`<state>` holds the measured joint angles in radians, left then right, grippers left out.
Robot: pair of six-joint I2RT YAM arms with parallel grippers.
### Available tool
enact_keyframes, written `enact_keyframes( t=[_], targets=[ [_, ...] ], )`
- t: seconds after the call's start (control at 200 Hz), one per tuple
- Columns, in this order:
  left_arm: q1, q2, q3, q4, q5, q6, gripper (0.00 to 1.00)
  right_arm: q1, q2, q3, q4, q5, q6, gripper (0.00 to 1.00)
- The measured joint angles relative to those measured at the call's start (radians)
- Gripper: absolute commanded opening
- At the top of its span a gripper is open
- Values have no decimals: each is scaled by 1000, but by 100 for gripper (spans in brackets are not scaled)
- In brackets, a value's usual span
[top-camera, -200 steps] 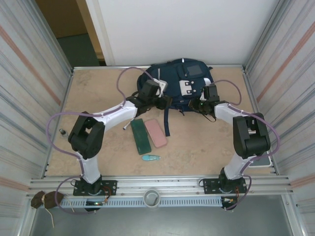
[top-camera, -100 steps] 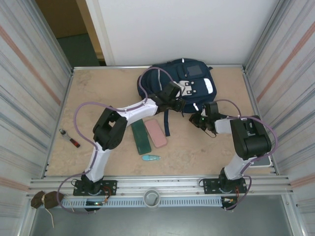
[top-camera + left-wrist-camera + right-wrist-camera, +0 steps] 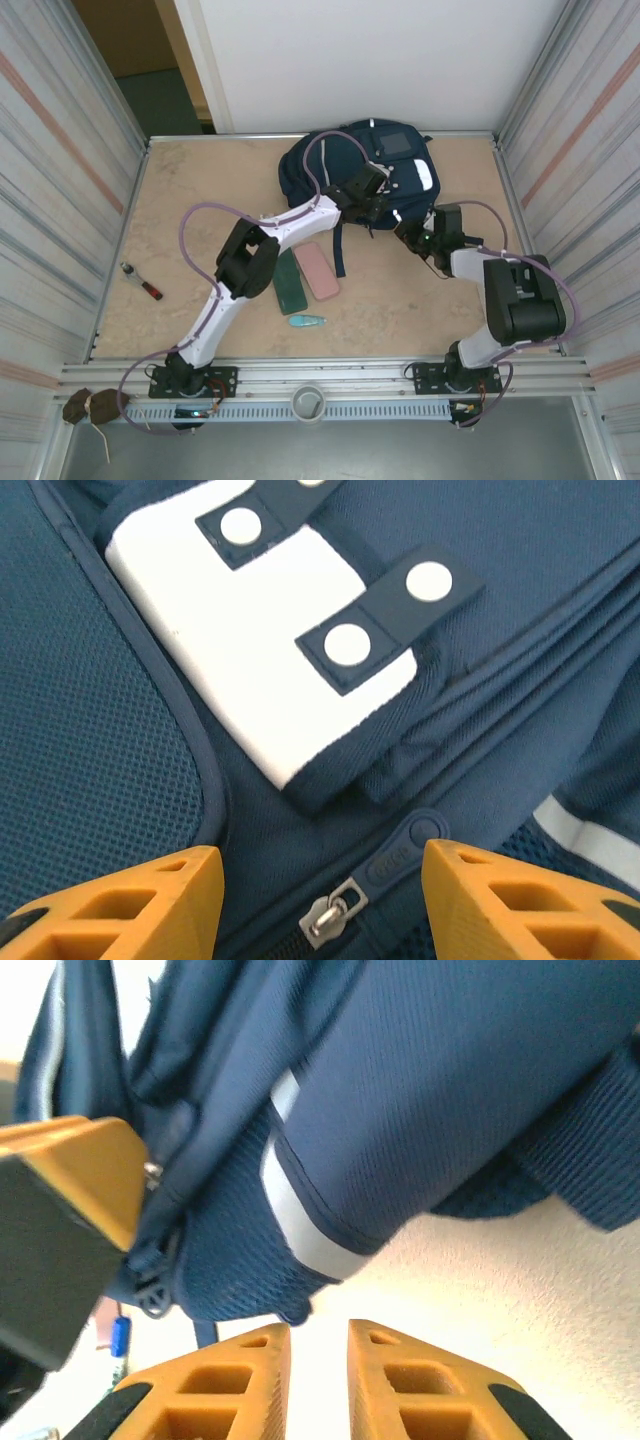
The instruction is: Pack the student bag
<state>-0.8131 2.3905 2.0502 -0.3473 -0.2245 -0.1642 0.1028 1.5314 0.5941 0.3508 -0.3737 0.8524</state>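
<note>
Inspecting the top view, we find the bag (image 3: 345, 165) lying flat on the desk (image 3: 200, 190) at upper centre of the frame, close to the back edge. The left arm (image 3: 300, 212) extends from lower left up to the bag's lower edge. The right arm (image 3: 520, 300) bends in from lower right, its tip just beside the bag's lower right corner.

Left jaws: released. In the left wrist view the two orange fingers (image 3: 120, 905) stand wide apart along the bottom of the frame. A metal zip pull (image 3: 322, 918) lies between them, touched by neither. Above it, at upper centre, we note a white patch (image 3: 250, 660) crossed by two dark tabs with white snaps.

Right jaws: nearly together, a narrow gap showing, nothing between them. In the right wrist view the fingers (image 3: 420, 1385) sit at bottom centre, with the bag's pale stripe (image 3: 305, 1225) just above them. We cannot tell whether they touch the fabric.

Other items, top view: a green case (image 3: 293, 292) and a pink case (image 3: 317, 270) lie side by side just below the bag, left of centre. A dark strap (image 3: 338, 250) runs along the pink case's right side. A small teal item (image 3: 307, 321) lies below the cases. A red-handled tool (image 3: 143, 283) lies at far left, well apart from the rest.
</note>
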Motion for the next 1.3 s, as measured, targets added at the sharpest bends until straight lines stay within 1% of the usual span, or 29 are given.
enact_keyframes(
  t=[0.115, 0.195, 0.351, 0.481, 0.556, 0.611, 0.822, 1.077, 1.182, 1.298],
  targets=[
    [-5, 26, 45, -7, -24, -2, 55, -20, -19, 26, -31, 18, -1, 25],
    [-9, 50, 81, -23, -39, -2, 52, -25, -3, 68, -53, 31, -7, 23],
    [-14, 101, 155, -51, -51, -2, 48, -34, 97, 156, -47, 36, -18, 19],
    [-16, 154, 229, -85, -65, -2, 45, -40, 180, 166, -36, 36, -19, 15],
    [-18, 178, 261, -106, -74, -1, 45, -45, 208, 165, -18, 35, -18, 13],
    [-20, 185, 273, -114, -83, -1, 44, -45, 211, 163, -10, 35, -18, 13],
    [-26, 203, 309, -146, -100, 7, 50, -46, 212, 148, 16, 36, -19, 12],
    [-32, 208, 319, -163, -110, 21, 51, -49, 212, 145, 20, 35, -19, 12],
    [-34, 208, 319, -167, -109, 23, 48, -50, 212, 145, 21, 32, -19, 12],
    [-34, 208, 318, -175, -105, 29, 42, -51, 212, 144, 21, 29, -19, 12]
  ],
)
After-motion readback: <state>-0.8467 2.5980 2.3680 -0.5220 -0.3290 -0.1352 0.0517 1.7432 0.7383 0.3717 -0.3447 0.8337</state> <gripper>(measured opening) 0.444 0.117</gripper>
